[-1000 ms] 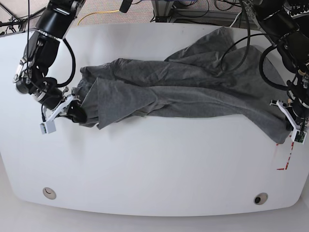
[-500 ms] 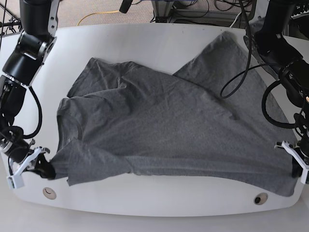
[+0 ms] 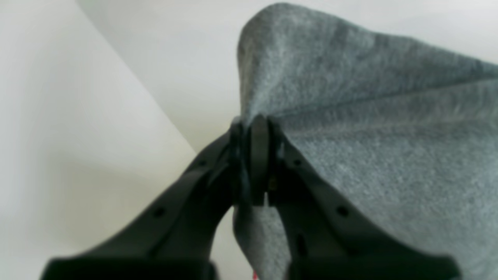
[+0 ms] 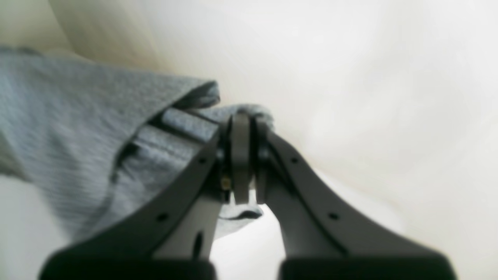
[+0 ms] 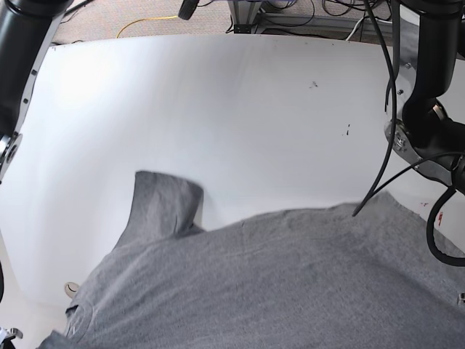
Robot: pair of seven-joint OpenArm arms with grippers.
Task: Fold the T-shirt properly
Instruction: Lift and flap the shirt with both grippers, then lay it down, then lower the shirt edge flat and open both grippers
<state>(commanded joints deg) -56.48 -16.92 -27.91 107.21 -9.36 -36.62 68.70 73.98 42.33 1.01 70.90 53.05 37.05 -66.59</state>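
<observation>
A plain heather-grey T-shirt [image 5: 290,283] is spread wide across the near part of the white surface, lifted toward the camera, with one short sleeve lying flat at left.

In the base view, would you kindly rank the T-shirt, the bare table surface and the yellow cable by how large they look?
1. Table and T-shirt: similar; the shirt looks nearer the camera, so unranked.
2. Yellow cable: smallest.

Bare table [image 5: 218,109] beyond T-shirt [image 5: 290,283]
</observation>
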